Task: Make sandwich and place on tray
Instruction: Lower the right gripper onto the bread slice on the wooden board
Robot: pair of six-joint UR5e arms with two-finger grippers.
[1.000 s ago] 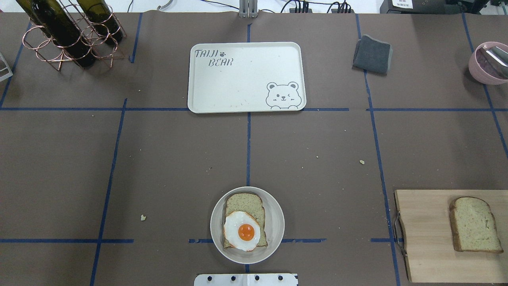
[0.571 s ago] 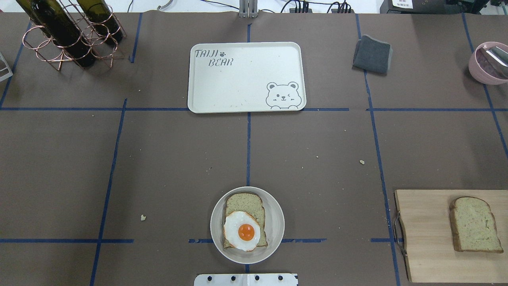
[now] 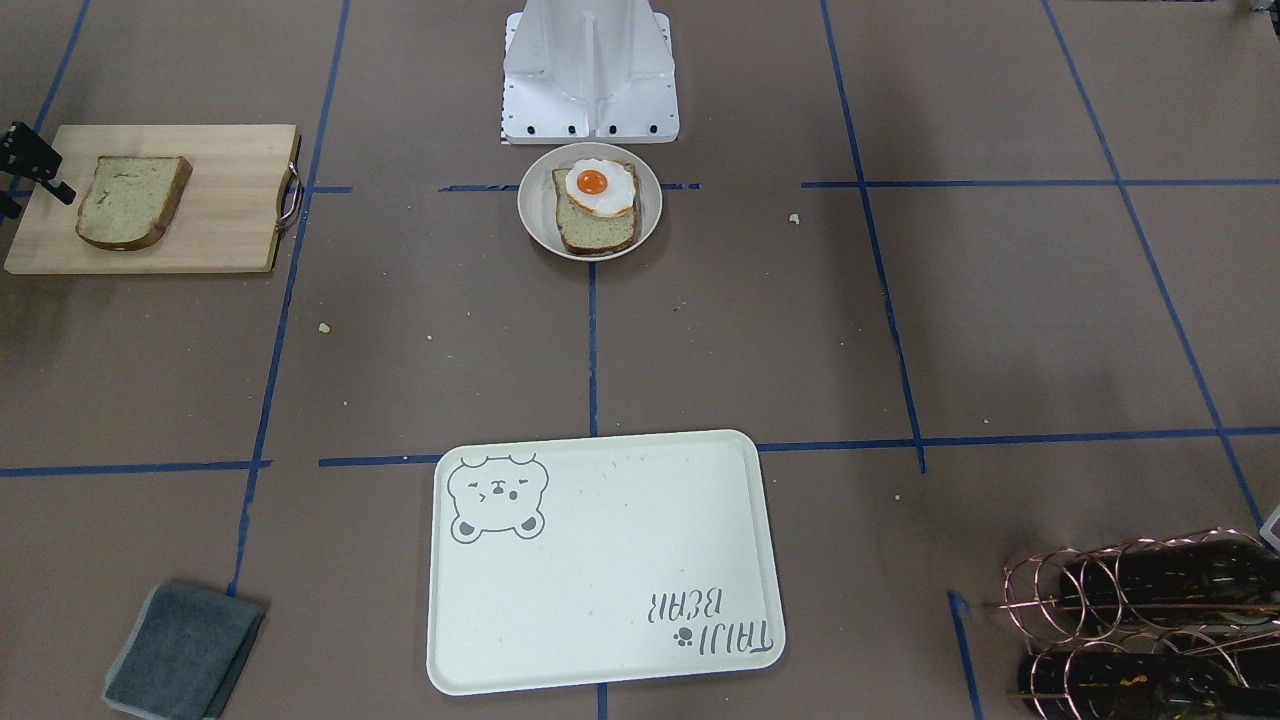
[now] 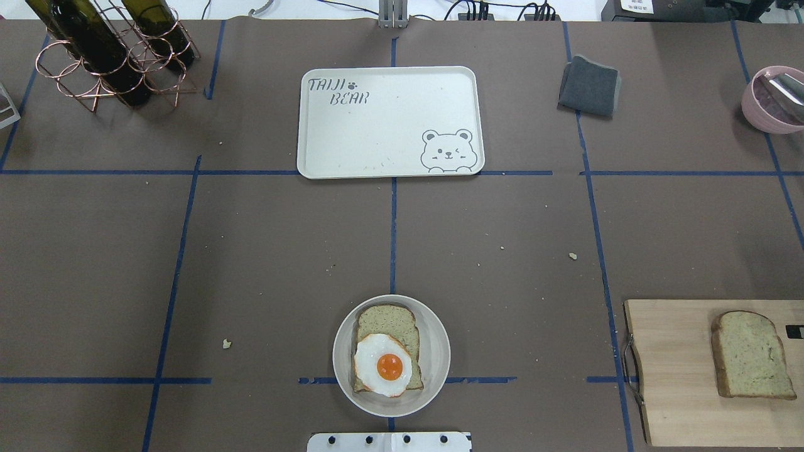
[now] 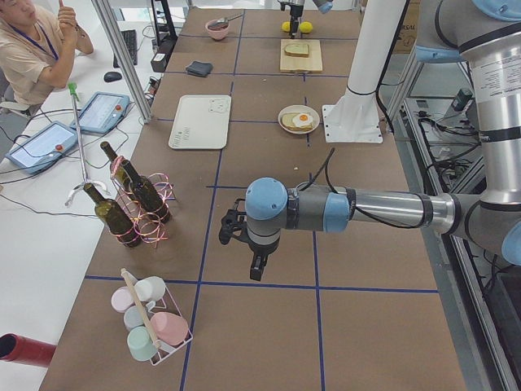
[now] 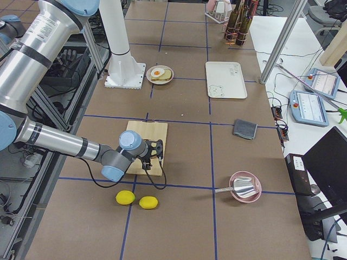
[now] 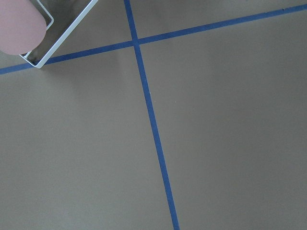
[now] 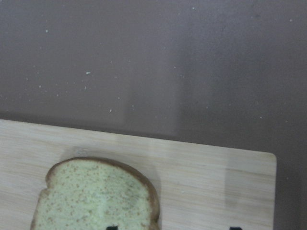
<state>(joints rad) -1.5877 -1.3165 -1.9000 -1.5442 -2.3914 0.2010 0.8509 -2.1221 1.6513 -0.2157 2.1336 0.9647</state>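
Observation:
One bread slice (image 4: pixel 387 319) lies in a small round pale dish (image 4: pixel 440 351) near the robot base, with the fried egg (image 4: pixel 383 364) on it. The second slice (image 4: pixel 750 355) lies on the wooden cutting board (image 4: pixel 672 370) at the right. It also shows in the right wrist view (image 8: pixel 96 196). My right gripper (image 4: pixel 794 331) is open. It hovers at the board's outer side, just beyond the slice, and it also shows in the front view (image 3: pixel 35 165). The cream bear tray (image 4: pixel 389 122) stands bare at the far centre. My left gripper (image 5: pixel 248 248) hangs over bare table far to the left. It is open.
A copper rack with wine bottles (image 4: pixel 107 50) stands far left. A grey cloth (image 4: pixel 589 86) and a pink bowl (image 4: pixel 772 97) are far right. Two lemons (image 6: pixel 135 199) lie beyond the board. A wire rack of cups (image 5: pixel 151 326) stands near the left gripper.
The right gripper's tip has come into the overhead view at the right edge, beside the slice on the cutting board. Nothing else has moved.

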